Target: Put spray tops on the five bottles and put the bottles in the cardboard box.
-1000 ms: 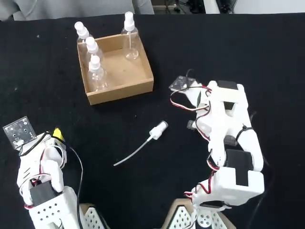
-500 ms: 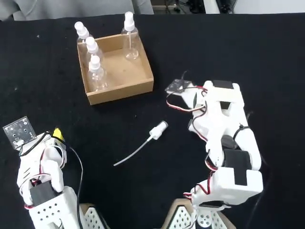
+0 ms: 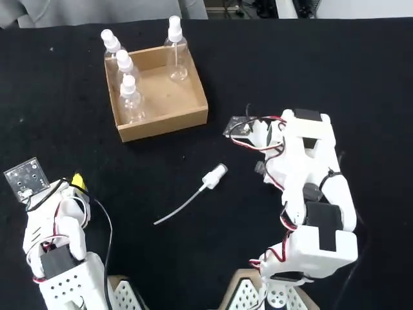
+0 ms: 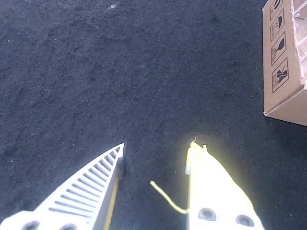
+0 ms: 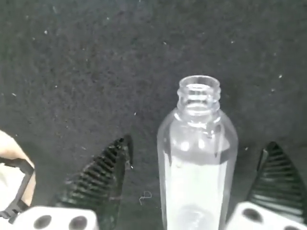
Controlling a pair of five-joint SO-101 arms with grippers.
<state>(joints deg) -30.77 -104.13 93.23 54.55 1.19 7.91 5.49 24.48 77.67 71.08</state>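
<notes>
left arm [image 3: 55, 239] sits at the near left corner of the black tabletop [image 3: 322, 64]. left gripper [image 4: 158, 145] is open, one white finger and one yellow, gap between them, nothing in it, just bare black cloth under it. a corner of the cardboard box [image 4: 288, 57] shows farther off in the left wrist view, well apart from the fingers.

right arm [image 3: 303, 187] is at the near right, folded forward over the tabletop. right gripper [image 5: 198, 143] is open wide, black ribbed fingers [image 5: 108, 172] out on both sides. the uncapped bottle [image 5: 197, 167] is between them, clear, open threaded neck pointing away from the gripper, touching neither finger. it looks to lie on the cloth, can't tell for sure.

loose spray top [image 3: 215, 175] lies on the tabletop between the two arms, just left of the right arm, apart from it. its thin dip tube [image 3: 181, 208] runs back toward the near left.

cardboard box [image 3: 164, 124] is beyond that, far left of centre, open at the top. four bottles with spray tops on stand in it as far as i can tell: three in a row [image 3: 124, 62] along its left wall, one [image 3: 175, 48] at the far right corner. the rest of the box floor is bare.
</notes>
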